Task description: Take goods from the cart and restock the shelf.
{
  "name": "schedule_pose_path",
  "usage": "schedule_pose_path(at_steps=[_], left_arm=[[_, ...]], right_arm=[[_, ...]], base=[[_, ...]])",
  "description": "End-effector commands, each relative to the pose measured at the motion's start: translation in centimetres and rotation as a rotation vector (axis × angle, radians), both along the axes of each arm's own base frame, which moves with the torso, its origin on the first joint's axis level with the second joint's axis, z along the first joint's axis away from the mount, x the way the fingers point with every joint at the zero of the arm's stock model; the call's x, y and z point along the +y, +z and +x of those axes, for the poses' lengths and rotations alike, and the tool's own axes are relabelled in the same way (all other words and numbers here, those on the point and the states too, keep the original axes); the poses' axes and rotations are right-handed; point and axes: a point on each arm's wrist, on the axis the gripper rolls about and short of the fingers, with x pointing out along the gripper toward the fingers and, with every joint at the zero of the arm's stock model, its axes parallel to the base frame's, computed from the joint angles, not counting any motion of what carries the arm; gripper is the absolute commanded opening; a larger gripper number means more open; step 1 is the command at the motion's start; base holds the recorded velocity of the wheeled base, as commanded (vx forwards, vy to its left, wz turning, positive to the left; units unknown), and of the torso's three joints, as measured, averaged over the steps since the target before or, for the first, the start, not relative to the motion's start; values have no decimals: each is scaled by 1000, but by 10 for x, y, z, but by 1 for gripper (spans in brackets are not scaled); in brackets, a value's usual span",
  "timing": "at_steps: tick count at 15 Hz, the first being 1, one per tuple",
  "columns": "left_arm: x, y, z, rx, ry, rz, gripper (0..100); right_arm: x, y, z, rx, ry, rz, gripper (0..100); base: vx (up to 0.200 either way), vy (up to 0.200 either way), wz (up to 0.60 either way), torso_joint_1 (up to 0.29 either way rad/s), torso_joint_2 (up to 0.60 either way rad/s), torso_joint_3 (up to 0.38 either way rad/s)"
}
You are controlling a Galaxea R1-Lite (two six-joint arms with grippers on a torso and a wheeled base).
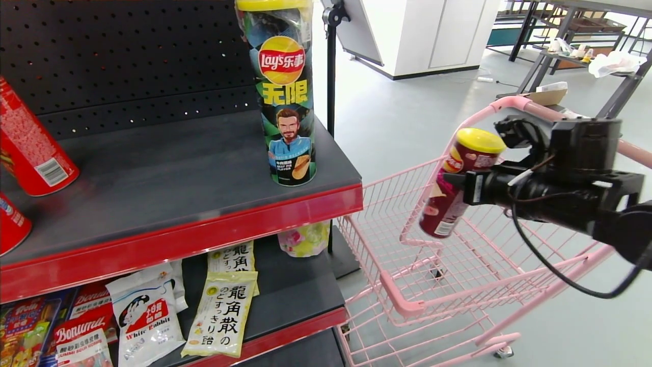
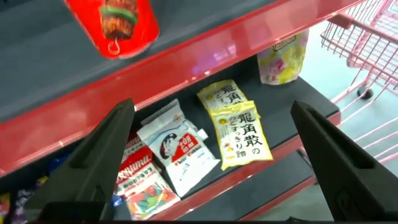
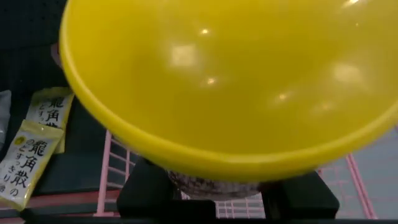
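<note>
The right gripper [image 1: 461, 179] has its fingers [image 1: 476, 187] clenched across the body of a maroon chip canister [image 1: 444, 209] just below the canister's yellow lid [image 1: 480, 140]. The canister hangs above the basket of the pink cart [image 1: 387, 285], tilted with the lid up and away from the shelf, and it is well apart from the shelf. In the right wrist view the lid [image 3: 230, 81] looms over the two dark fingers [image 3: 149, 193].

The step in hand looks like carrying the canister away from the shelf. To do it well, the arm should bring the canister upright on the way and carry its base clear of the cart's pink rim. The upper shelf board has a bare stretch between the standing green chip canister [image 1: 285, 102] and the red canisters [image 1: 30, 142] standing at the left end.

The green one is tall, narrow and close to the shelf's right end, so it would probably topple at a brush. A path well to its right is safer. The fingers should release only once the base sits flat, since a tilted landing could send the canister rolling.

The left gripper [image 2: 212, 107] has its fingers [image 2: 99, 162] spread wide and holds nothing. It hangs before the lower shelf, over the yellow candy bags [image 2: 239, 127].
</note>
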Motion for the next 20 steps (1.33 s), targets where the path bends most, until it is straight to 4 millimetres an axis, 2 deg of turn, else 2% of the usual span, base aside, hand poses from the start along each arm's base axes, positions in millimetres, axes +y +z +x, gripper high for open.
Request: schedule_pose_path(at_steps=[1, 3, 5, 6, 10, 17, 20], left_arm=[[-4, 7, 11, 37, -16, 22, 100], [-6, 11, 14, 10, -43, 11, 100], [-7, 11, 17, 21, -41, 58, 100], [-7, 11, 18, 22, -44, 77, 100], [-8, 11, 19, 25, -45, 89, 100], [-5, 9, 12, -6, -44, 101, 100], [-4, 7, 8, -25, -47, 115, 100]], right_arm=[[-24, 71, -81, -105, -33, 12, 0], [-33, 77, -117, -115, -20, -20, 0], [-43, 70, -146, -122, -14, -71, 0], [-47, 65, -154, -123, -25, -84, 0], [-53, 56, -170, -132, -34, -109, 0], [-56, 52, -181, -146, -32, -114, 0], [-57, 49, -184, -146, -32, -122, 0]], base=[[0, 0, 0, 0, 0, 0], [0, 0, 0, 0, 0, 0], [0, 0, 0, 0, 0, 0], [0, 0, 0, 0, 0, 0], [0, 0, 0, 0, 0, 0], [-200, 0, 0, 0, 2, 4], [0, 0, 0, 0, 0, 0]])
